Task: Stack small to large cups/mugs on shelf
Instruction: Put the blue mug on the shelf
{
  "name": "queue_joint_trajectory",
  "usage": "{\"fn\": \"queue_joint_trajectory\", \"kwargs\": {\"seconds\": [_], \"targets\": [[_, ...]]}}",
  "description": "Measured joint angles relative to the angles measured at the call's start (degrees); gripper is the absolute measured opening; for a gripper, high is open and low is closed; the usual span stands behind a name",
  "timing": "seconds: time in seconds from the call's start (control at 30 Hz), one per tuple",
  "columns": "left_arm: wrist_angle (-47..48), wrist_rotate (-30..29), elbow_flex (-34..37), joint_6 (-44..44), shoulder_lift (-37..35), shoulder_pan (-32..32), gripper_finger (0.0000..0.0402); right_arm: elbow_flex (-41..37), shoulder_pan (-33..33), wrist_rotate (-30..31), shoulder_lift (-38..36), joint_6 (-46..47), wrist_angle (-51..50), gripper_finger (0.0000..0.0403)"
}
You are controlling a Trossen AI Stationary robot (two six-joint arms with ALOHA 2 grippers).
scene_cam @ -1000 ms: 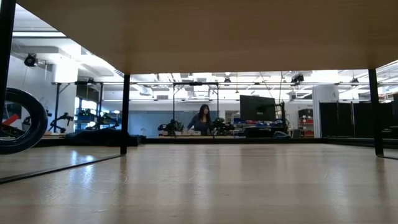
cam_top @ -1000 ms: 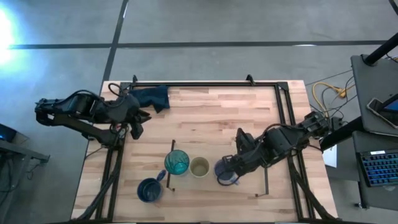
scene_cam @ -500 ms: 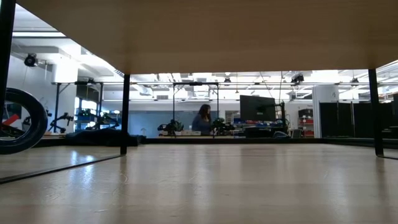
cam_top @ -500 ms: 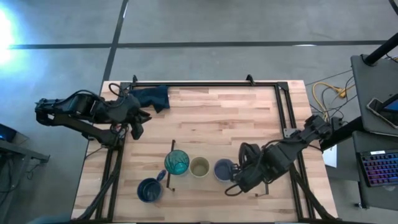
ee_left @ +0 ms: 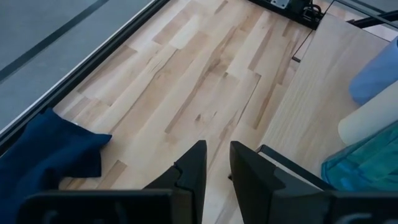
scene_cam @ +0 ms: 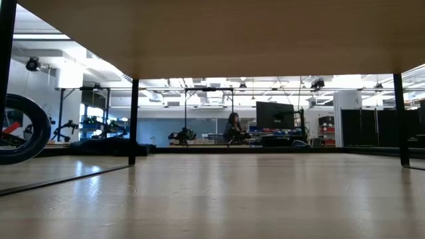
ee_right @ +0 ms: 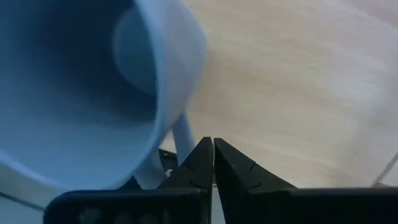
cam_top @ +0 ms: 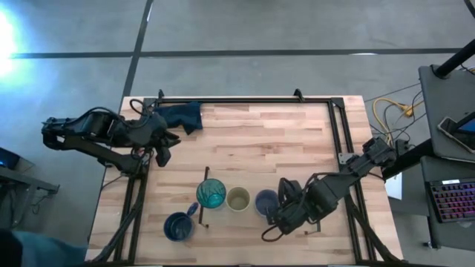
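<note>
The shelf (cam_top: 252, 176) carries three vessels in a row: the teal tumbler (cam_top: 211, 194), the olive-tan cup (cam_top: 238, 199) and the lavender-grey mug (cam_top: 266, 202), each upright on its base. The dark blue mug (cam_top: 178, 226) stands on the table, left of the shelf. My right gripper (cam_top: 276, 221) is shut just near of the lavender mug, whose opening (ee_right: 74, 81) fills the right wrist view. My left gripper (cam_top: 165, 152) waits at the table's left edge, its fingers a little apart and empty. My right gripper's shut fingertips (ee_right: 198, 158) stand right beside the lavender mug's handle (ee_right: 182, 132). I cannot tell whether they touch it. The mug stands on the shelf.
A dark blue cloth (cam_top: 182, 115) lies at the table's far left corner. Thin black rails (cam_top: 205, 196) bound the shelf's short ends. The low view looks under the shelf's underside (scene_cam: 212, 33) into the room, where a person (scene_cam: 234, 126) stands far off.
My right gripper has drawn back from over the lavender mug toward the table's near edge. The mug, covered by the gripper a second ago, now stands uncovered on the shelf beside the olive-tan cup.
</note>
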State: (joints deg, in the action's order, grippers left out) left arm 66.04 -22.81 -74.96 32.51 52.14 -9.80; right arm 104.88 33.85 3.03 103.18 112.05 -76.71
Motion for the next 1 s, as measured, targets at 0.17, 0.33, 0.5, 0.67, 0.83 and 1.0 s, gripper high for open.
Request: {"fn": "queue_joint_trajectory", "kwargs": {"seconds": [0.17,0.33,0.5,0.67,0.83,1.0], "targets": [[0.04,0.02,0.0,0.0,0.06,-0.01,0.0057,0.71,0.04,0.68,0.0,-0.06,1.18,0.0008],[0.06,0.02,0.0,0.0,0.07,-0.02,0.0057,2.64,0.02,5.22,0.0,-1.11,2.25,0.0008],[0.07,0.02,0.0,-0.18,0.02,0.0,0.0057,2.97,-0.11,6.11,0.0,-1.28,0.86,0.0008],[-1.73,2.45,-0.57,-1.36,-0.17,0.0,0.0057,3.35,0.03,6.01,0.0,-0.81,-3.49,0.0008],[-10.53,5.31,-5.48,-11.96,2.95,1.24,0.0056,3.65,0.04,6.03,-0.18,-1.06,-4.12,0.0008],[-7.12,13.9,-13.45,-18.36,12.17,9.92,0.0056,3.65,0.15,6.05,-0.28,-0.66,-3.86,0.0008]]}}
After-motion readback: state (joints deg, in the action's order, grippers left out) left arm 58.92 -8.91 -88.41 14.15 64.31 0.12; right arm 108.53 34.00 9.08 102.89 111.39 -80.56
